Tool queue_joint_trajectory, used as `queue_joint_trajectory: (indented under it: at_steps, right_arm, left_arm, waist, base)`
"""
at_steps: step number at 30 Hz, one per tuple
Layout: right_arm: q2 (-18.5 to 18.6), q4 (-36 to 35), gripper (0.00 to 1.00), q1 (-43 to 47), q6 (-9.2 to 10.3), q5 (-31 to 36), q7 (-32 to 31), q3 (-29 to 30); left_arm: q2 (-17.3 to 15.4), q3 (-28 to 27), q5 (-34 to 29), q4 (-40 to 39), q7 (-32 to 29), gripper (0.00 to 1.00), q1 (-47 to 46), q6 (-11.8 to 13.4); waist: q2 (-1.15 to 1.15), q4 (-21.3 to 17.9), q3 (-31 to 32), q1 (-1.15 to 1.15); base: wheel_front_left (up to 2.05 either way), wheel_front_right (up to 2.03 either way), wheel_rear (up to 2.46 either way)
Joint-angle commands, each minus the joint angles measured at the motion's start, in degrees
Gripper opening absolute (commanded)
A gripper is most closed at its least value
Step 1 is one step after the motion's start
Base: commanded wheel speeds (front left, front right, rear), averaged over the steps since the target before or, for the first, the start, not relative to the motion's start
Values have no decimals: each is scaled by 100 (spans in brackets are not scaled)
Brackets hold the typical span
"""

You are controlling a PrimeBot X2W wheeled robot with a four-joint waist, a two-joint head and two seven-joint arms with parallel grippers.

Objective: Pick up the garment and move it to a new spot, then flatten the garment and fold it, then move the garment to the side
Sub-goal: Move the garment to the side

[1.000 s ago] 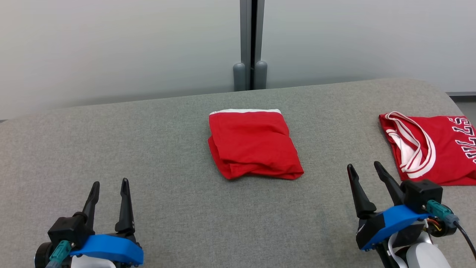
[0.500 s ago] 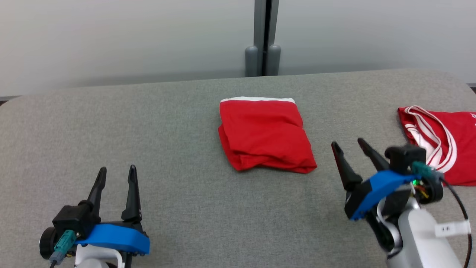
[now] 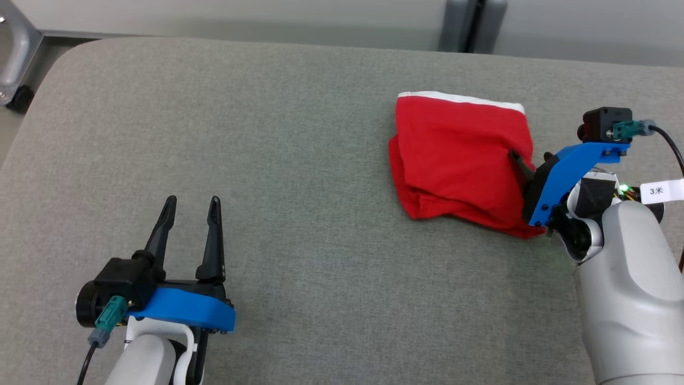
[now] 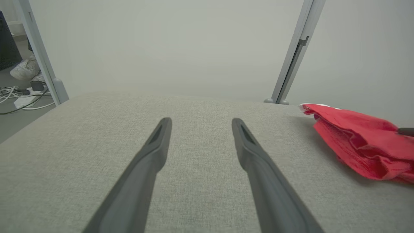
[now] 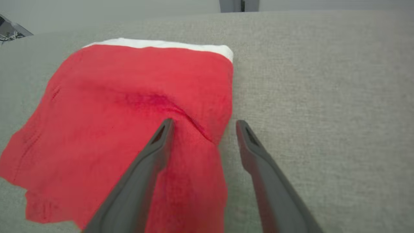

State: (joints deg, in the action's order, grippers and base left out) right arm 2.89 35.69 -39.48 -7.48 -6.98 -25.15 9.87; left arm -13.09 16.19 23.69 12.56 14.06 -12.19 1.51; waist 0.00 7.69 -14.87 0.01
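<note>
A grey fabric-covered surface (image 3: 299, 133) is spreading across the head view, with a pale wall (image 4: 181, 48) and a grey upright post (image 4: 292, 58) standing behind it in the left wrist view. The red garment (image 3: 459, 155) is lying folded into a rough rectangle on the right half of that surface. Its white band (image 3: 459, 99) is running along the far edge and its near edge is bunching in loose layers. The pale grey right forearm (image 3: 625, 278) is reaching in from the lower right, carrying a blue bracket (image 3: 572, 166) at the garment's right side. The right gripper (image 5: 204, 123) is holding its two dark fingers spread apart and gripping nothing. In the right wrist view one finger is lying over the garment's right edge, at a crease in the cloth, while the other is sitting over bare grey fabric just beside that edge; whether either is touching cannot be told. The left gripper (image 3: 192, 200) is sitting at the lower left with its fingers likewise parted and empty, over bare surface and well apart from the garment. At the far left of the left wrist view, a white shoe (image 4: 26, 68) and loose cables (image 4: 16, 94) are lying on the floor. A white tag (image 3: 660, 191) on the right wrist is reading "3米". A teal connector (image 3: 628, 128) is sticking out above the bracket, and a small green light (image 3: 622, 188) is glowing beside the tag
</note>
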Motion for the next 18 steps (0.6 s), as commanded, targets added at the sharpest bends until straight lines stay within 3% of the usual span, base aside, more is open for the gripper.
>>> queue_joint_trajectory:
  at_steps: [1, 8, 9, 10, 11, 18]
  right_arm:
    - [4, 216, 100, -155, -3, 92, 49, 68]
    - [-6, 1600, 100, -592, -3, 191, 155, 216]
    - [-17, 1722, 57, -663, -3, 158, 234, 132]
    - [-17, 1795, 7, -759, -3, 103, 354, 25]
    - [-12, 1863, 0, -841, -4, 97, 448, -61]
    - [16, 1773, 0, -1337, -3, 351, 560, -1126]
  left_arm:
    - [5, 16, -24, 46, 30, 100, -132, -24]
    - [66, 7, -33, 208, 84, 100, -286, -97]
    - [94, 20, -46, 218, 82, 100, -307, -101]
    - [106, 13, -56, 225, 89, 100, -313, -101]
    - [105, 12, -68, 240, 93, 100, -326, -109]
    - [43, -109, -103, 275, 112, 100, -263, -97]
  waist:
    - [0, 222, -198, -1]
    - [0, 274, -318, -1]
    - [0, 258, -339, -1]
    - [0, 227, -358, -1]
    - [0, 190, -370, -1]
    - [0, -369, -284, -1]
  base:
    - [0, 0, 0]
    - [0, 0, 0]
    - [0, 0, 0]
    - [0, 0, 0]
    - [0, 0, 0]
    - [0, 0, 0]
